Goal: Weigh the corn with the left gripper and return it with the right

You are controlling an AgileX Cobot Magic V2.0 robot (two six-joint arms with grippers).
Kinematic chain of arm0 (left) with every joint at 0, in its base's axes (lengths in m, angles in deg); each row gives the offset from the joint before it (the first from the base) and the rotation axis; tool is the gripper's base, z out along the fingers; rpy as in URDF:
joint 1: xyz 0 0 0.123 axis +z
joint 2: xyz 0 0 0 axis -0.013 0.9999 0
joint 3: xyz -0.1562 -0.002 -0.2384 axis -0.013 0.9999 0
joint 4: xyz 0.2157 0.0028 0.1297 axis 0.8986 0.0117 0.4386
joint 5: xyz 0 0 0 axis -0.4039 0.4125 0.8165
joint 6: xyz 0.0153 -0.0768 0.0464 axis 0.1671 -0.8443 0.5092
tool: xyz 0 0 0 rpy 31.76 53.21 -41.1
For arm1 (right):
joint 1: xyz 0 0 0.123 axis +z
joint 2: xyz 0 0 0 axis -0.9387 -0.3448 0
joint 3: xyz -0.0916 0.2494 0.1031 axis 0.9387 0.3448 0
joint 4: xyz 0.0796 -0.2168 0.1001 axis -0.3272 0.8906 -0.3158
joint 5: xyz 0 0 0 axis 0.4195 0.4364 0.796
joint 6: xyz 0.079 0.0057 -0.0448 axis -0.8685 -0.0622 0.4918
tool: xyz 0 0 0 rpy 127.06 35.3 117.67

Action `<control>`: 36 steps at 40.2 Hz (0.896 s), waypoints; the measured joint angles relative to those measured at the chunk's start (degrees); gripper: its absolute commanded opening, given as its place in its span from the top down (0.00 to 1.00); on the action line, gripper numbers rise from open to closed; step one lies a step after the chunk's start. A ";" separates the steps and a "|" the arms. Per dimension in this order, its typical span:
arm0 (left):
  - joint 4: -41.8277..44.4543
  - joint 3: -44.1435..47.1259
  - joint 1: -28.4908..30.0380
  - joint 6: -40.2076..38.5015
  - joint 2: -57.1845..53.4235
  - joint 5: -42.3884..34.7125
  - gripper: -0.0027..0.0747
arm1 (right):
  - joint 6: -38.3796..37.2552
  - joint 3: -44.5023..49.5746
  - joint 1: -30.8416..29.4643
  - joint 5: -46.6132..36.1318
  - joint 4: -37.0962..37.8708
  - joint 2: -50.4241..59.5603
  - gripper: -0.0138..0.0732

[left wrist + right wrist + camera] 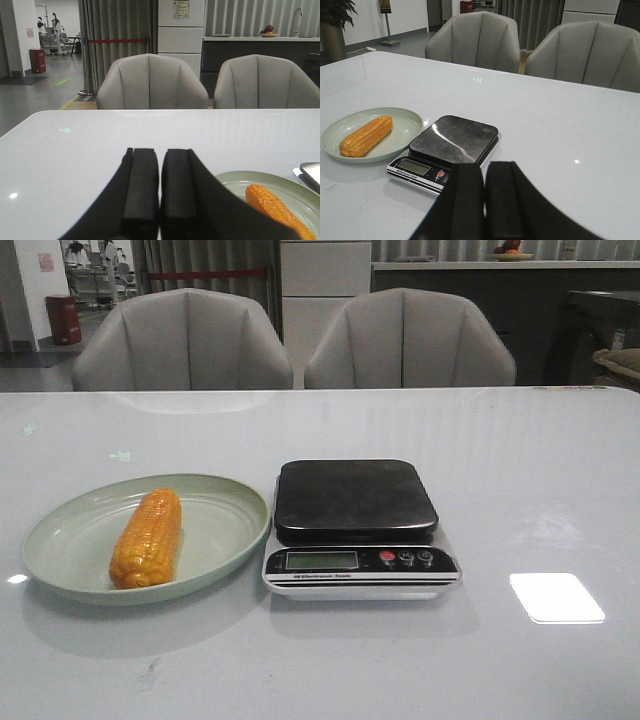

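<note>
front view: corn (147,538) lies lengthwise in the green plate (225,502), just left of the scale (357,523), scale platform bare, display unreadable. no arms visible here, so nothing weighed yet by my read

left tool (160,197) has fingers together, holding nothing, high over the table (75,150) left of the plate. right tool (485,202) also together and empty, behind the scale

risks:
- cob is glossy and round, a grip off its middle could let it roll or slip out
- plate rim may catch a finger on the way down and shove the plate into the scale
- dropped near the platform edge, the cob could roll off

only the front view shows the cob-to-scale gap square on. right wrist view shows glare on the platform and the cob's side. left wrist view catches most of the cob and a scale corner
</note>
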 measured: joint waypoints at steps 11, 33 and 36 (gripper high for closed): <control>0.00 0.00 0.00 0.00 0.00 0.00 0.81 | 0.00 0.00 0.00 0.00 0.00 0.00 0.65; 0.00 0.00 0.00 0.00 0.00 0.00 0.81 | 0.00 6.84 -14.08 -8.58 1.20 0.00 0.65; 0.00 0.00 0.00 0.00 0.00 0.00 0.81 | 0.00 9.60 -14.57 -11.39 3.78 0.00 0.65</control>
